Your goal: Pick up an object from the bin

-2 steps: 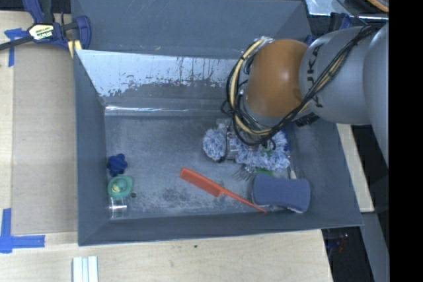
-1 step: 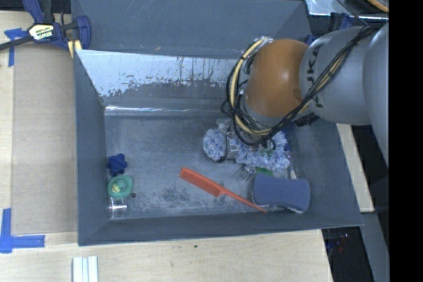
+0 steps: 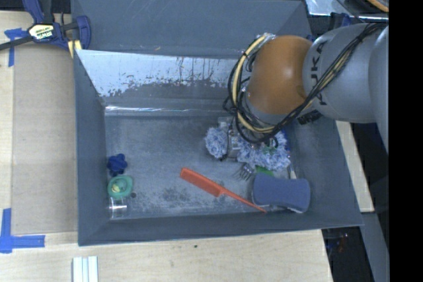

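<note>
The end effector (image 3: pixel 235 137) is hanging under the arm's smooth orange dome, over a crumpled blue-and-white wad (image 3: pixel 215 141) at the right-centre of the grey metal bin (image 3: pixel 91 155) — spread or pressed together, I cannot tell; a thin orange comb (image 3: pixel 218 187) and a rounded blue pad (image 3: pixel 281 193) are lying just beside.

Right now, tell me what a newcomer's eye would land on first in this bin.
The arm's bulbous orange cover dominates the right side, over the bin, with the gripper down at a crumpled blue-and-white bundle in the middle right. Just in front lies a thin orange comb, slanting toward a dark blue pad at the front right corner. At the front left sit a small blue piece and a green-capped clear thing.
</note>
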{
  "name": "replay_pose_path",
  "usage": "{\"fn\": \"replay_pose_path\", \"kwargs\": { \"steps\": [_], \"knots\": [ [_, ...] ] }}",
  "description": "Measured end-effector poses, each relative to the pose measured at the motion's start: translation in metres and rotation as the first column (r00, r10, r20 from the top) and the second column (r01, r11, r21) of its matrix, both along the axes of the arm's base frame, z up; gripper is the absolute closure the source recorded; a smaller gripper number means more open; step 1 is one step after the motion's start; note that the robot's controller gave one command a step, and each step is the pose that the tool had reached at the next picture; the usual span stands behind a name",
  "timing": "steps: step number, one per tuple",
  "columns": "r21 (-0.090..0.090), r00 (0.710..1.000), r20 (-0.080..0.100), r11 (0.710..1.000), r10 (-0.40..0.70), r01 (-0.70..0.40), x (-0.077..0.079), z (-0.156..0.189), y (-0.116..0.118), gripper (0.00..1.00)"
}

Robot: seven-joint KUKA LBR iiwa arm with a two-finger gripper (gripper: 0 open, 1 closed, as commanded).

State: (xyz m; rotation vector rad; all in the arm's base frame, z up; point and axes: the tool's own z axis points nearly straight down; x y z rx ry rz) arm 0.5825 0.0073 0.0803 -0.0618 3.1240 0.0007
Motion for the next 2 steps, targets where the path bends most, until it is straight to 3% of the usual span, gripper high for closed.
{"fn": "replay_pose_path", "kwargs": {
  "steps": [1, 2],
  "knots": [
    [0.0, 1.0, 0.002, 1.0, -0.001, 0.001, 0.0, 0.015, 0.0, 1.0],
    [0.0, 1.0, 0.002, 1.0, -0.002, 0.002, 0.0, 0.054, 0.0, 1.0]
  ]
}}
